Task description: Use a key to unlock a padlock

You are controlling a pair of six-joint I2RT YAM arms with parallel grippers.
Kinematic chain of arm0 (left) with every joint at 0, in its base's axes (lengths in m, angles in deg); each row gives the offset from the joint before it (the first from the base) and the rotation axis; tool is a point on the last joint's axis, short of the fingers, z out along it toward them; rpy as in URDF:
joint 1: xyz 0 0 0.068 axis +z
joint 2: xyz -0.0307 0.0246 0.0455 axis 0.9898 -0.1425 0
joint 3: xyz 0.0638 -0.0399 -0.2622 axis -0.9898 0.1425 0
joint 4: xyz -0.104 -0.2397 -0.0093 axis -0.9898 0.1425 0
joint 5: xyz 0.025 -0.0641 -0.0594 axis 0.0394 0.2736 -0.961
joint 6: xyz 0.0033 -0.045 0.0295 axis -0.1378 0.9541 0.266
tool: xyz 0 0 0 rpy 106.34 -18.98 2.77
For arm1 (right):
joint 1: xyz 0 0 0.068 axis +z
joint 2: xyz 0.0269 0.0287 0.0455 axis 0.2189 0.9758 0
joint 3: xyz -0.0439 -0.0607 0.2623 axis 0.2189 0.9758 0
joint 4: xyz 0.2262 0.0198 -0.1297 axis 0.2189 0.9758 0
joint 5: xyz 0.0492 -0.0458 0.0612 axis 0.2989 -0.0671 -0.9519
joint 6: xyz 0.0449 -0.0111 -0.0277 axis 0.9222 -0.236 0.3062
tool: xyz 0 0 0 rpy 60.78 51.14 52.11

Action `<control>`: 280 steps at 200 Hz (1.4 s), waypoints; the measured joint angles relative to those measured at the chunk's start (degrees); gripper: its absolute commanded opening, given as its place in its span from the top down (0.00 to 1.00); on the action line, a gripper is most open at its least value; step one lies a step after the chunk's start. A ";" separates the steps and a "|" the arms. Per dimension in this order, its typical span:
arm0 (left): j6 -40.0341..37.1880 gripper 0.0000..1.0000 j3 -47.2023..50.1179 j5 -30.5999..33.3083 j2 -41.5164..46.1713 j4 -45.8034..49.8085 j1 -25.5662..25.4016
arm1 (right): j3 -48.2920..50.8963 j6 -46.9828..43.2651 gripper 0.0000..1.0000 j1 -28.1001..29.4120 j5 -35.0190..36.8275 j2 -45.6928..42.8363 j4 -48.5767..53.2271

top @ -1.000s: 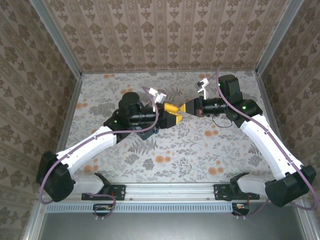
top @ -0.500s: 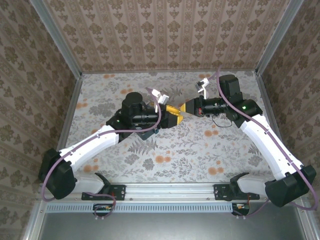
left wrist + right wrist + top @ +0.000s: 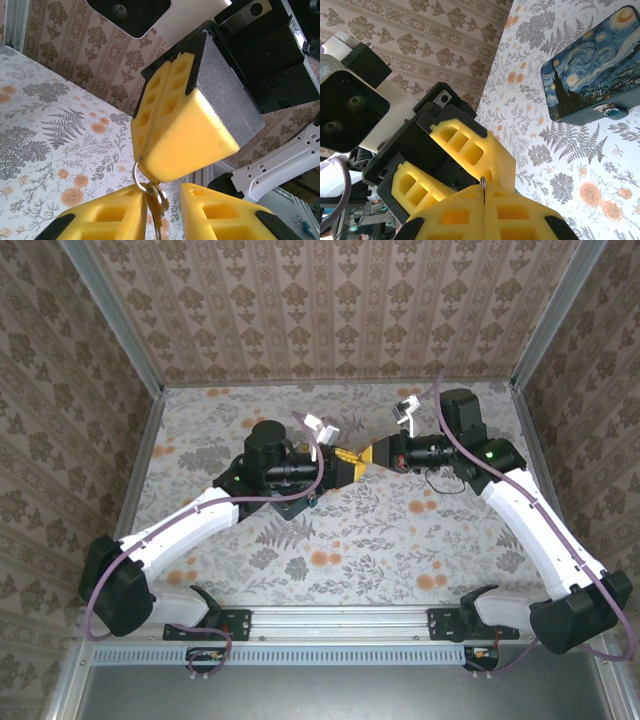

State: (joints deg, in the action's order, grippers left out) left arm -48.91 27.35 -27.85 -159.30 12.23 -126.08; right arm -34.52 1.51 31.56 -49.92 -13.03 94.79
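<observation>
Over mid-tabletop (image 3: 400, 540), seen from above, left pincer (image 3: 347, 464) and right pincer (image 3: 374, 454) meet tip to tip. Left wrist: its fingers stand apart around the key ring (image 3: 150, 192), which the right's tips clamp, so the left should probably go on closing on it. Right wrist: the padlock (image 3: 612, 111) sits at the painted box (image 3: 585, 75) edge, well away.

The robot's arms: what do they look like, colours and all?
The left arm and right arm have white shells, black joints and a purple cable each. The left gripper and right gripper have chunky yellow fingers with square hollows and black bases.
</observation>
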 measured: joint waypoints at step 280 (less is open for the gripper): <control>-3.19 1.00 0.66 1.46 4.39 7.02 0.87 | 2.67 -0.11 1.00 -0.79 -4.50 -0.74 -0.96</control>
State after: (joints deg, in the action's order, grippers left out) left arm -52.11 28.01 -26.39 -154.90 19.25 -125.20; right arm -31.85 1.40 30.77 -54.43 -13.77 93.83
